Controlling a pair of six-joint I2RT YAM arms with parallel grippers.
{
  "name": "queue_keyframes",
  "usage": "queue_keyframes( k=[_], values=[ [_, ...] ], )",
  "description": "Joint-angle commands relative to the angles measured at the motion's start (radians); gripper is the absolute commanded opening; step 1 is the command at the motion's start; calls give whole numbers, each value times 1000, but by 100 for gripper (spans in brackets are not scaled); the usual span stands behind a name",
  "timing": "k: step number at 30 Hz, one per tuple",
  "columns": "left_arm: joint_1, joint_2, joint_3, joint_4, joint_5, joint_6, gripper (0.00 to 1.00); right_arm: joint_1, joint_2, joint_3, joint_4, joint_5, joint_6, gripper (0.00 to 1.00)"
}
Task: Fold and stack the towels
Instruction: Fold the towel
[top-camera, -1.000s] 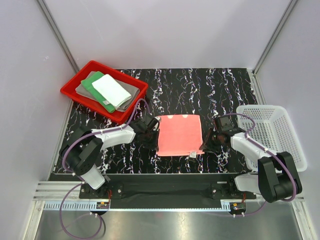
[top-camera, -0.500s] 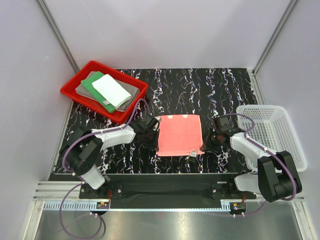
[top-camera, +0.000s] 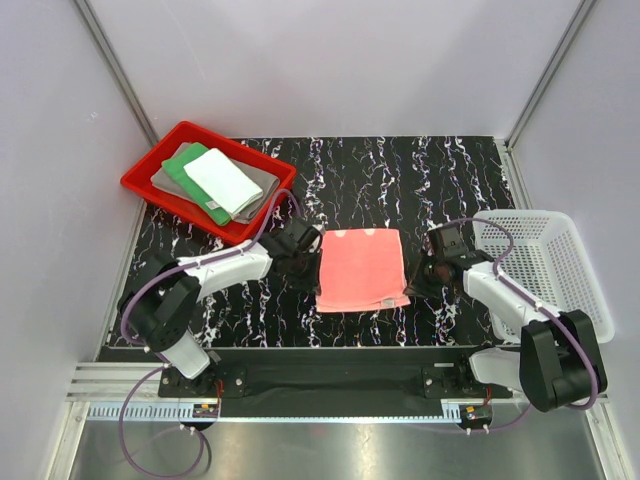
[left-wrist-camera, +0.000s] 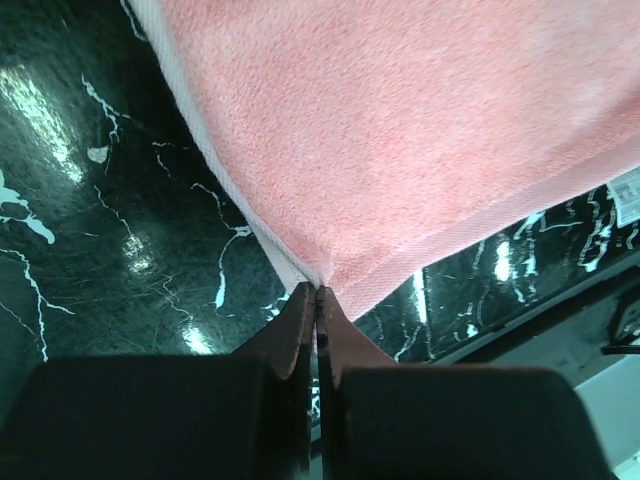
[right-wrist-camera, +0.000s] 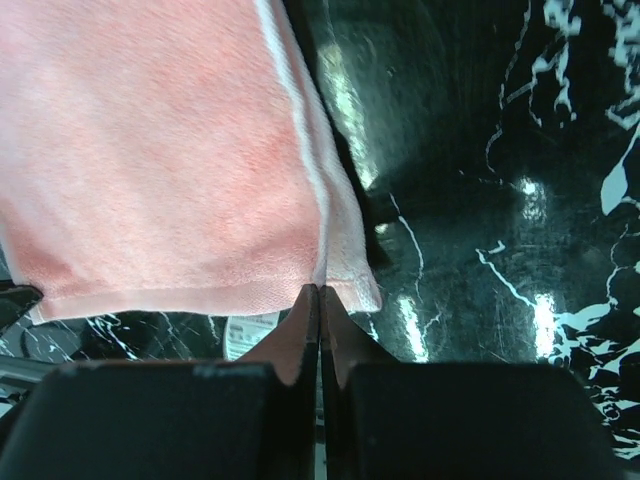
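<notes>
A salmon-pink towel (top-camera: 362, 268) lies spread in the middle of the black marbled table. My left gripper (top-camera: 314, 268) is shut on its near left corner; in the left wrist view the gripper (left-wrist-camera: 317, 292) pinches the point of the pink towel (left-wrist-camera: 420, 130). My right gripper (top-camera: 416, 274) is shut on the near right corner, and in the right wrist view the gripper (right-wrist-camera: 319, 290) clamps the hem of the towel (right-wrist-camera: 160, 160). A grey towel (top-camera: 263, 188), a green towel (top-camera: 184, 166) and a white towel (top-camera: 222, 180) lie folded and stacked in the red tray.
The red tray (top-camera: 148, 188) stands at the back left of the table. A white mesh basket (top-camera: 545, 262) sits at the right edge, close to my right arm. Grey walls enclose the table on three sides.
My right gripper has closed on the pink towel's near right corner. Both grippers have shifted slightly away from the bases, and the towel's near edge has come up with them.
</notes>
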Motion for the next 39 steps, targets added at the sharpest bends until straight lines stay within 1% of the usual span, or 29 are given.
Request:
queue_keyframes(
  k=[1,2,5,9,10,13,15,19,25,26,28,29,30,31,32,33,35,36,37,39],
  values=[
    [1,-49,51,-32,-6,-28,0,11,-35,78,-55,73,-32,0],
    [1,-55,49,-32,0,-32,0,11,-40,86,-92,89,-31,0],
    [-3,-92,15,8,24,-63,0,11,-77,80,-123,109,-28,0],
    [-19,-115,-116,181,78,-127,0,9,-101,23,-106,130,-6,0],
    [-22,-109,-130,201,79,-133,0,11,-94,2,-95,129,6,0],
    [-39,-60,-140,209,69,-127,0,11,-77,-30,-76,135,36,0],
    [-43,-39,-141,200,37,-121,0,9,-75,-41,-59,124,49,0],
    [-43,-29,-152,192,-2,-106,0,9,-80,-61,-54,112,58,0],
    [-48,-26,-158,201,33,-90,1,11,-109,-67,-77,145,75,0],
    [-51,-29,-163,200,35,-90,13,11,-114,-69,-80,152,78,0],
    [-57,-55,-164,192,33,-90,27,11,-129,-72,-91,153,86,0],
    [-57,-64,-164,178,35,-90,34,11,-131,-74,-92,150,89,6],
    [-57,-87,-158,169,35,-89,44,11,-134,-81,-92,144,92,11],
    [-57,-98,-152,157,35,-86,47,9,-138,-83,-94,139,95,16],
    [-57,-110,-144,126,26,-77,48,9,-140,-87,-89,135,98,18],
    [-56,-132,-118,108,18,-72,48,11,-141,-92,-86,121,102,25],
    [-56,-147,-79,37,-19,-46,50,11,-146,-87,-89,115,104,28],
    [-48,-155,-56,17,-34,-35,51,11,-146,-72,-97,116,103,31],
    [-40,-157,-10,-1,-55,-22,52,11,-153,-63,-111,118,101,32],
    [-11,-141,32,-35,-63,23,52,11,-160,-22,-123,136,90,33]
  ],
)
